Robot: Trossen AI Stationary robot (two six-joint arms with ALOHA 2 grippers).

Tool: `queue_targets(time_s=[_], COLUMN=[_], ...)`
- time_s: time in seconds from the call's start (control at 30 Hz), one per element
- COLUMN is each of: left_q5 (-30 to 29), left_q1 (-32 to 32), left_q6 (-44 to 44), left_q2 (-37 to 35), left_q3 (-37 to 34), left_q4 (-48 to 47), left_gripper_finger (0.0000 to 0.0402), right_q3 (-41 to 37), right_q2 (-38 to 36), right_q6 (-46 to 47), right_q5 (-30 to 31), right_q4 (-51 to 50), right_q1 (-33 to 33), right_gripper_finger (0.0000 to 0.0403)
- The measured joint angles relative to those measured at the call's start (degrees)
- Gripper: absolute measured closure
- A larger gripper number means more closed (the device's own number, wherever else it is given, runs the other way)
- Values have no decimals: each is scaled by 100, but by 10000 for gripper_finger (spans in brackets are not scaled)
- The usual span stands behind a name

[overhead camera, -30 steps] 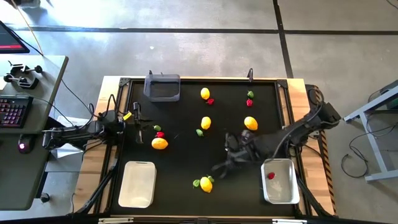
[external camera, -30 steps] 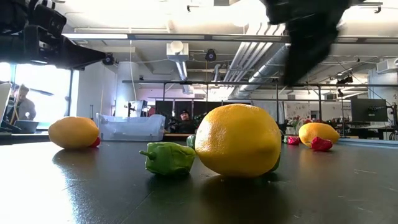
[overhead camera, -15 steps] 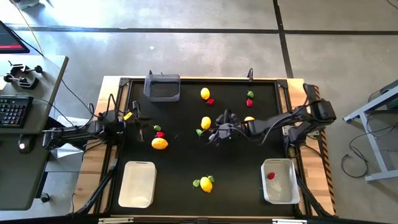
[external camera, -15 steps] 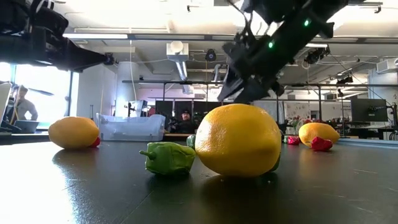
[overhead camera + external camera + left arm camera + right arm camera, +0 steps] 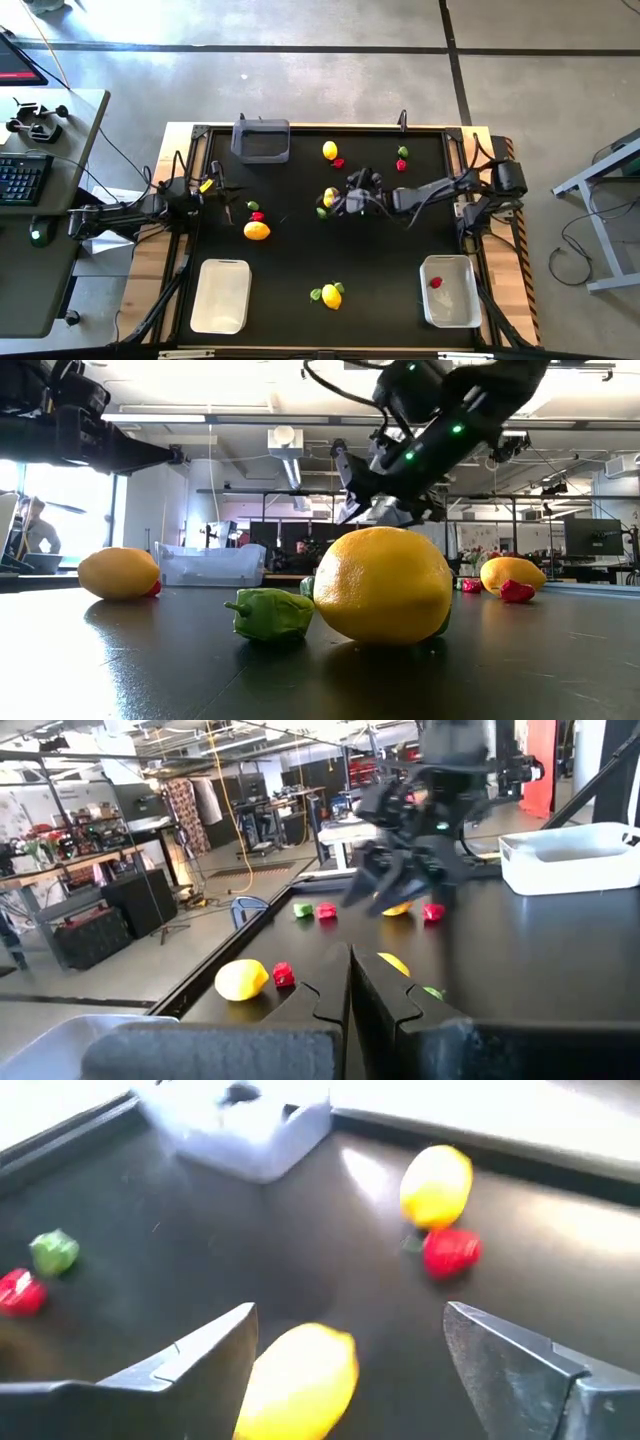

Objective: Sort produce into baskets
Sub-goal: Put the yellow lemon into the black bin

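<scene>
My right gripper stands open over a yellow lemon at the mat's middle. One finger is on either side of the lemon, and no touch shows. In the low view, the right gripper hangs behind a big lemon. Other produce lies loose: a lemon, a red piece, a green piece and a lemon. The baskets are a dark grey one and two white ones. My left gripper waits shut at the mat's left edge.
The near-right white basket holds one red piece. A lemon with a green piece lies near the front edge. A red piece and a green piece lie far right. A raised frame borders the black mat.
My right gripper has swung from beside the near-right white basket toward the table's far and left, across the mat. It has sunk and turned, and now hangs over the middle lemon. No produce has moved.
</scene>
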Motion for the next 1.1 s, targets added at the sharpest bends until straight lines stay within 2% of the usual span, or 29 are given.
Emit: queue_targets(time_s=[0.23, 0.4, 0.5, 0.7, 0.83, 1.1], left_q5=[1, 4, 18, 18, 17, 14], left_q1=[0, 0, 0, 0, 0, 0], left_q6=[7, 4, -5, -90, -92, -112], left_q2=[0, 0, 1, 64, 103, 103], left_q3=[0, 0, 0, 0, 0, 0], left_q4=[-45, -46, -68, -209, -230, -226], left_gripper_finger=[401, 401, 402, 401, 401, 401], right_q3=[417, 922, 1443, 2936, 3808, 4812], right_q2=[0, 97, 411, 1292, 1852, 2615], right_q6=[-775, -1210, -1332, -1372, -1260, -1154], right_q5=[-912, -1243, -1540, -1942, -2223, -2640], right_q4=[-56, -387, -807, -2581, -3390, -4321], right_q1=[-1239, -1787, -1982, -2214, -2397, -2691], right_gripper_finger=[91, 91, 91, 91, 91, 102])
